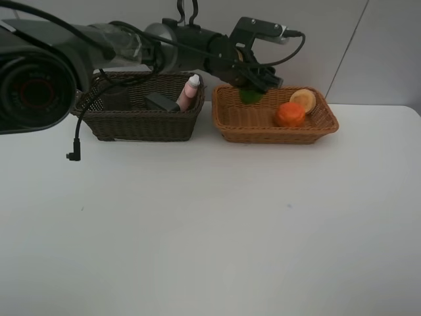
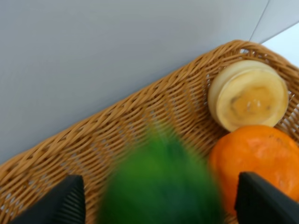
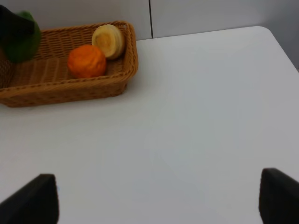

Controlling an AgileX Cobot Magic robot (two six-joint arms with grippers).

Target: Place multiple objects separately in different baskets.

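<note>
the green round fruit [image 2: 161, 186] is a blurred, deep green ball between the left gripper's [image 2: 159, 205] widely parted fingertips, over the light orange-tan basket [image 1: 240, 125]; whether the fingers touch it cannot be told. an orange [image 1: 289, 114] and a pale yellow round fruit [image 1: 303, 99] lie in the basket, touching. the right gripper [image 3: 159, 198] stands wide open above the white table [image 3: 196, 116], holding nothing.

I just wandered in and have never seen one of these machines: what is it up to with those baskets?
It is sorting small items into two baskets. The left gripper hangs over the light basket with a green fruit blurred between its spread fingers, either being released or just let go. An orange and a pale round item already lie there. The dark basket holds a pink bottle and a dark object. The right gripper waits open above bare table.
</note>
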